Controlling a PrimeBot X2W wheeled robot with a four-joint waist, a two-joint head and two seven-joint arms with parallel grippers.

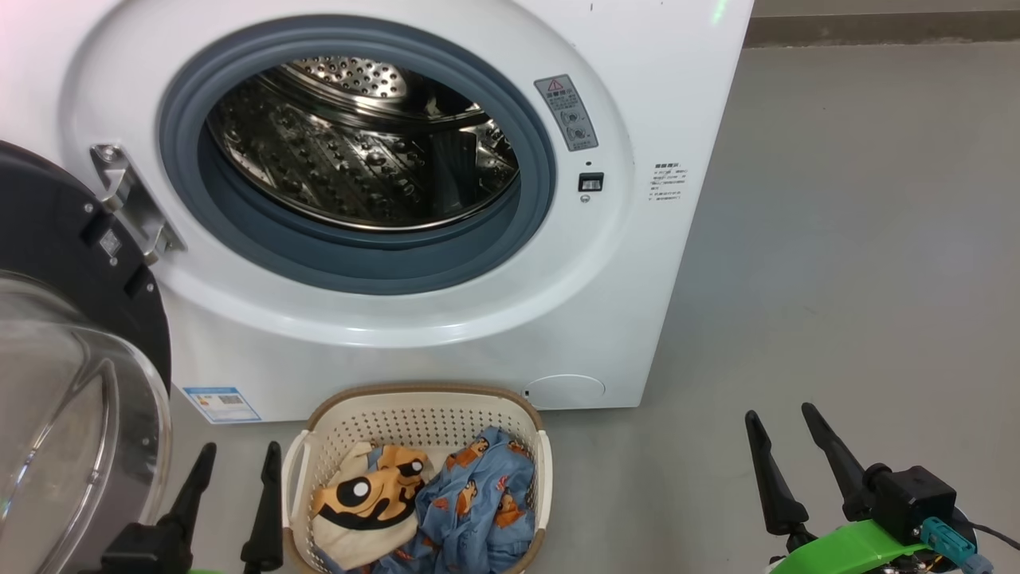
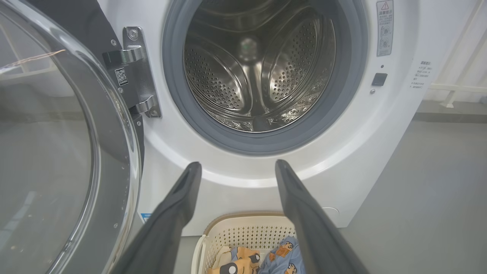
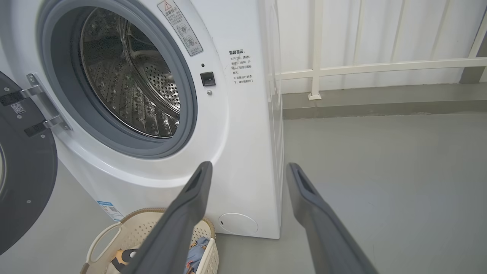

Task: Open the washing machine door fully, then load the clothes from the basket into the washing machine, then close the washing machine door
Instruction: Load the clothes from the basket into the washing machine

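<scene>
Your left pincer [image 1: 241, 446] and right pincer [image 1: 779, 411] gape empty, with the clothes [image 1: 446, 494] in the basket [image 1: 422, 391] between them, nearer the left, and a wide left swing could strike the door [image 1: 56, 263] just outside it.

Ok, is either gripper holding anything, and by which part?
Nothing is held: the left gripper and right gripper both show open, empty jaws; the clothes lie in the basket.

washing machine door [image 1: 72, 335] cut off left, basket [image 1: 414, 406] cut off below
</scene>
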